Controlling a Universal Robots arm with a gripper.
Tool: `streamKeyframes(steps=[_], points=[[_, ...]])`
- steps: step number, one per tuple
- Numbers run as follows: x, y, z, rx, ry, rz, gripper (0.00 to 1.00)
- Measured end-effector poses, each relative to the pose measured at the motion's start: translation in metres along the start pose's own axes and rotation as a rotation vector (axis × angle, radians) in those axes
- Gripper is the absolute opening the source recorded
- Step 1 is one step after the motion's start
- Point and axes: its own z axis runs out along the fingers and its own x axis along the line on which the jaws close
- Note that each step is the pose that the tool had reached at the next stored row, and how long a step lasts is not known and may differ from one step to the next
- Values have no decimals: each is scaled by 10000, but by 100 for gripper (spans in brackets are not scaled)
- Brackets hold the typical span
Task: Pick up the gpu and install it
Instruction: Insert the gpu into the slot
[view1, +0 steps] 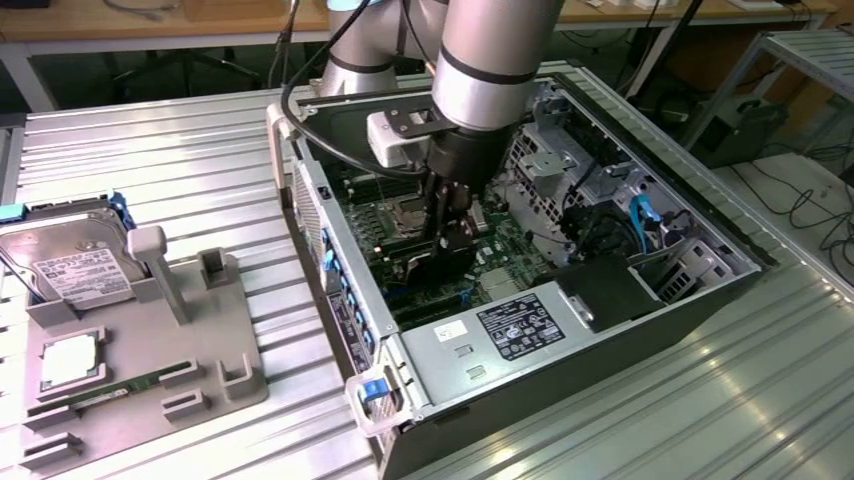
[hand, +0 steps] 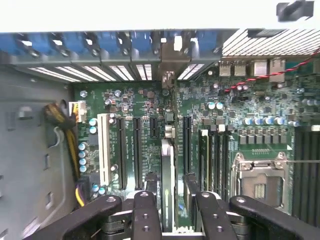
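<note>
An open computer case (view1: 694, 275) is shown lying on its side on the ribbed metal tabletop (view1: 174, 140), with the motherboard (view1: 501, 235) exposed. The arm (view1: 487, 60) is seen reaching down into the case, and the tool (view1: 451, 238) is placed just above the board near the middle of the case. The tool is seen partly open around the gpu (hand: 167, 170), a thin card standing on edge, not gripped, between the fingers (hand: 146, 212). In the wrist view the card is seen edge-on, standing upright over the expansion slots (hand: 136, 150) and running toward its metal bracket (hand: 169, 62), which lies at the slotted rear wall of the case between blue retaining clips (hand: 107, 42). Whether the card is fully seated in a slot cannot be told. An empty processor socket (hand: 260, 182) is seen beside the slots. In the exterior view, a grey holder tray (view1: 174, 340) is seen at about 9 o'clock from the case; a silver hard drive (view1: 74, 265) with a white label and a green memory stick (view1: 114, 392) rest on it. The power supply (view1: 514, 335) is seen at about 6 o'clock from the tool.
</note>
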Motion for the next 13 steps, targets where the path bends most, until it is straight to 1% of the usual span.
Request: streamKeyframes(steps=[4, 7, 8, 9, 13], points=[[0, 0, 1, 1, -2, 0, 34], [0, 0, 0, 1, 0, 0, 15], [0, 0, 0, 1, -1, 0, 15], [0, 0, 0, 1, -1, -1, 11], [0, 0, 0, 1, 0, 0, 11]])
